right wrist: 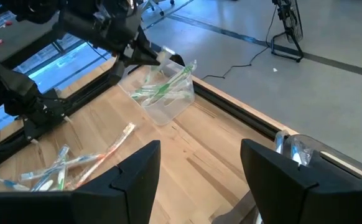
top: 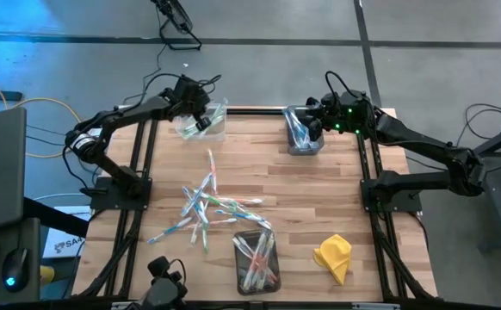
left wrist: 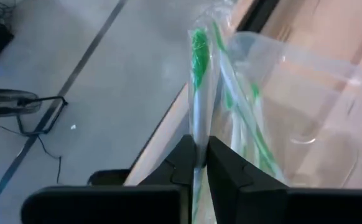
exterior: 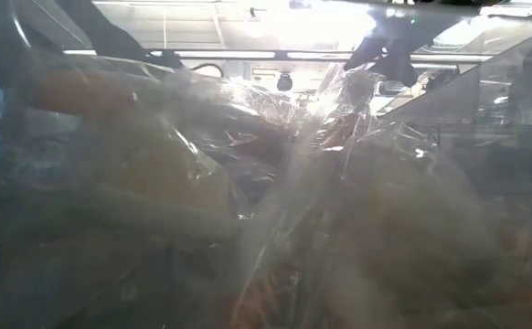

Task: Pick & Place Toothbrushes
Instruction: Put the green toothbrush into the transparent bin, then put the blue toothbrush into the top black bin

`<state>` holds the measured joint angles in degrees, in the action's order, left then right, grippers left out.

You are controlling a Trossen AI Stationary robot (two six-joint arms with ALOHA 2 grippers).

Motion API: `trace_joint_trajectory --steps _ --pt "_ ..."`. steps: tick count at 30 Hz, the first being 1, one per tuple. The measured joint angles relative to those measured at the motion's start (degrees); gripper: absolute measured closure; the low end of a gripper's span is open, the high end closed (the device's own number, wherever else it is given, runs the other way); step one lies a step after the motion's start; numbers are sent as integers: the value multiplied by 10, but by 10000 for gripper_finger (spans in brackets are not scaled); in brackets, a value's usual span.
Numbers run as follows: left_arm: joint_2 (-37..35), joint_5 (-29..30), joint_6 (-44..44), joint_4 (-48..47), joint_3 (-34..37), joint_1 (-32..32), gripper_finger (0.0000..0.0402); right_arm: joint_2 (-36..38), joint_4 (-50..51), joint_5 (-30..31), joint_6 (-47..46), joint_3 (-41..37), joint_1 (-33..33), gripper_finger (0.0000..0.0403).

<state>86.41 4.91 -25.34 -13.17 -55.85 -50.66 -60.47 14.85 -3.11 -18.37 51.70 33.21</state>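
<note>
Green toothbrush [left wrist: 199,74] stands pinched in the left gripper [left wrist: 199,158] over the clear bin [top: 206,121]; the right gripper [right wrist: 199,168] waits spread.

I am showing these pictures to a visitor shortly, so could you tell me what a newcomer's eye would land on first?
First, the loose pile of toothbrushes scattered on the wooden table in front of the left arm. Next, the left gripper at the far left corner, shut on a green toothbrush over a clear bin of green ones. The bright yellow cloth near the front right also stands out.
</note>
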Motion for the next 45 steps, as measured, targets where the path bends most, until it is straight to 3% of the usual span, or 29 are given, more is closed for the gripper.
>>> trace_joint_trajectory --steps 5,17,25,35,45 --pt "0 19 0 7 8 0 371 0 0 0 0 0 0 188" --pt "0 21 2 28 8 0 251 0 0 -16 2 0 0 188" --pt "0 18 3 24 8 0 196 0 0 -18 2 0 0 188" --pt "0 -42 131 23 8 0 186 0 0 -18 -11 0 0 188" --pt "0 -52 213 -20 -4 1 186 0 0 -18 -13 0 0 188"
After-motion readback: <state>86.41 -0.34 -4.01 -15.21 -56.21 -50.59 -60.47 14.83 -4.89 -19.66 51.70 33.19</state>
